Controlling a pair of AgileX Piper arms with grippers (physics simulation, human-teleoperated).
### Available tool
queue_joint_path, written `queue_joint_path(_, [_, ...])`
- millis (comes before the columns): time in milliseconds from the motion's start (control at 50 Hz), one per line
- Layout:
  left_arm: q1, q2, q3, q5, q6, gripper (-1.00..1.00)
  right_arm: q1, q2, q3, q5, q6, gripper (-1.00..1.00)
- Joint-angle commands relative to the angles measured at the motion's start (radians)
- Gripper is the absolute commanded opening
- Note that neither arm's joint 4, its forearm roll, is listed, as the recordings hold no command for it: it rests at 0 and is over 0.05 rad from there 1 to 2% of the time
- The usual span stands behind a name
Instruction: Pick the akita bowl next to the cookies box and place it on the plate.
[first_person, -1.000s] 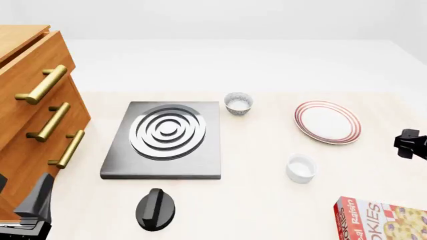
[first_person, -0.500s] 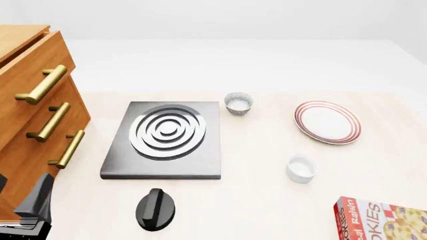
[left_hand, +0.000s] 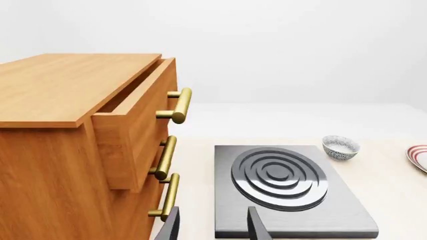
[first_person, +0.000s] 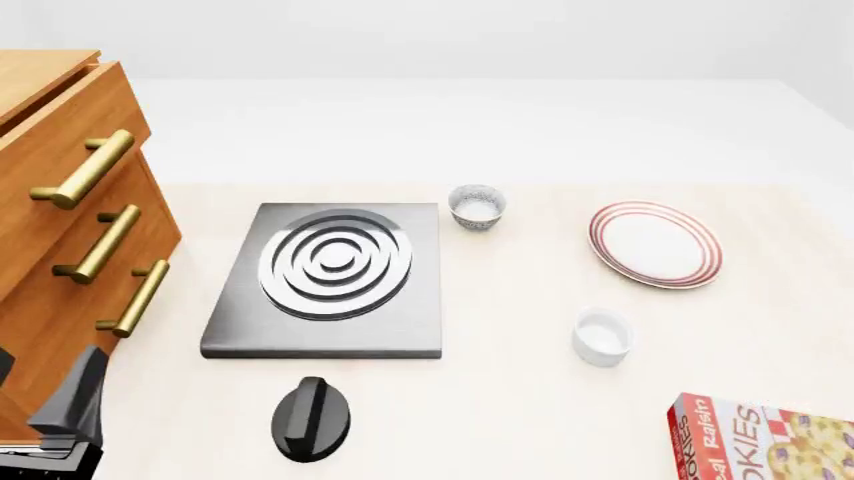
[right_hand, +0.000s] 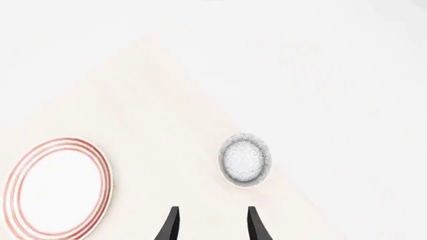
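An akita bowl with a pale speckled inside lies ahead of my right gripper in the right wrist view, near the table's edge. The striped plate is well to its side. The right gripper is open and empty, short of the bowl, and out of the front view. The cookies box lies at the front right corner of the front view, with the plate beyond it. A same-looking bowl stands by the stove's far right corner. My left gripper is open and empty at the front left.
A grey stove with ring burner lies mid-table. A plain white cup stands between plate and box. A black knob-like object sits in front of the stove. A wooden drawer cabinet fills the left, its top drawer slightly open.
The right gripper, at the front view's right edge one second ago, has gone out of that view. Nothing else has moved.
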Motion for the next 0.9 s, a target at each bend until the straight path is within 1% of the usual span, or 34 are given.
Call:
queue_joint_path(20, [0.000,0.000,0.000,0.000,0.000,1.00,-0.052,0.076,-0.137,0.069,0.026,1.00])
queue_joint_path(120, [0.000,0.000,0.000,0.000,0.000,1.00,-0.064,0.097,-0.190,0.098,0.051,1.00])
queue_joint_path(200, [0.000,0.000,0.000,0.000,0.000,1.00,-0.080,0.108,-0.223,0.116,0.038,1.00])
queue_joint_path(300, [0.000,0.000,0.000,0.000,0.000,1.00,-0.095,0.123,-0.260,0.140,0.037,1.00])
queue_joint_path(380, [0.000,0.000,0.000,0.000,0.000,1.00,-0.103,0.140,-0.291,0.155,0.049,1.00])
queue_joint_path(440, [0.000,0.000,0.000,0.000,0.000,1.00,-0.116,0.159,-0.314,0.166,0.042,1.00])
queue_joint_path(500, [0.000,0.000,0.000,0.000,0.000,1.00,-0.116,0.176,-0.334,0.176,0.064,1.00])
queue_joint_path(580, [0.000,0.000,0.000,0.000,0.000,1.00,-0.136,0.195,-0.352,0.182,0.078,1.00])
queue_joint_path(600, [0.000,0.000,0.000,0.000,0.000,1.00,-0.156,0.215,-0.370,0.183,0.087,1.00])
queue_joint_path(660, [0.000,0.000,0.000,0.000,0.000,1.00,-0.160,0.222,-0.367,0.175,0.094,1.00])
queue_joint_path(680, [0.000,0.000,0.000,0.000,0.000,1.00,-0.188,0.250,-0.363,0.119,0.088,1.00])
queue_joint_path(900, [0.000,0.000,0.000,0.000,0.000,1.00,-0.198,0.276,-0.330,0.078,0.088,1.00])
